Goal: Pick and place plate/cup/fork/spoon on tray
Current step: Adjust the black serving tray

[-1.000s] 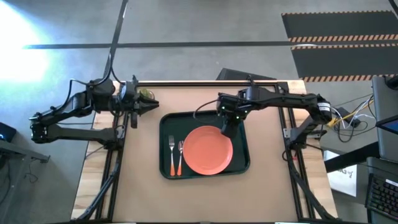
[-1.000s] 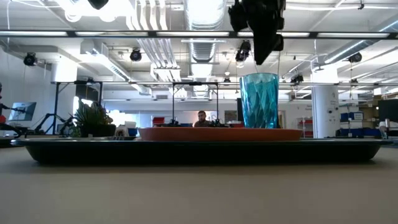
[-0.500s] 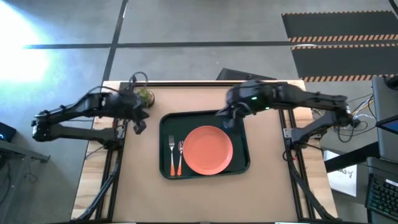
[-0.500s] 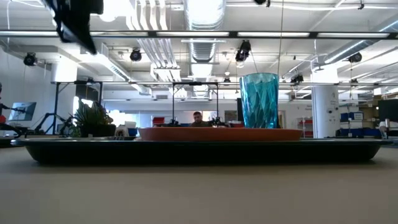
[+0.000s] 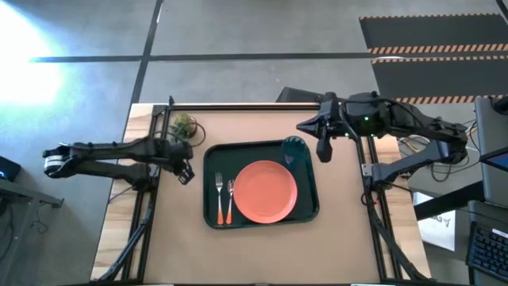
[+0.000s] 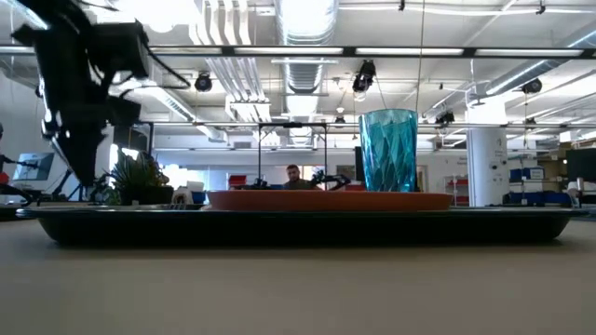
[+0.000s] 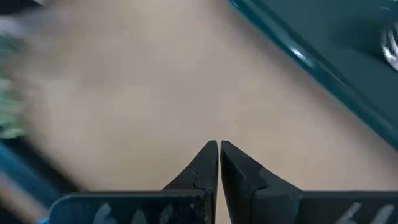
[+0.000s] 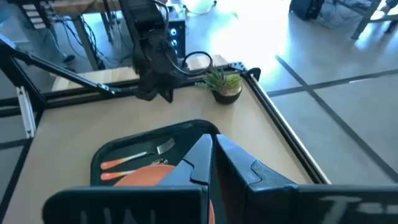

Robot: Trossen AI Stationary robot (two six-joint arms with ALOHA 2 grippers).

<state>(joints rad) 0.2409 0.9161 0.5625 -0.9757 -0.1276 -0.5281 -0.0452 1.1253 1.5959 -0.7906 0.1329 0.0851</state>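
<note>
Your high view looks straight down on the whole table [image 5: 254, 254], tray [image 5: 213, 159] near centre. Your low view sits at tabletop height, looking level across the tray's rim [image 6: 298, 228] into the room. Your left wrist camera hangs close over bare tabletop, catching the tray's edge [image 7: 311, 62]. Your right wrist camera looks from higher up across the tray [image 8: 112, 152] toward the plant [image 8: 225, 84], which the high view [image 5: 183, 124] shares.
</note>
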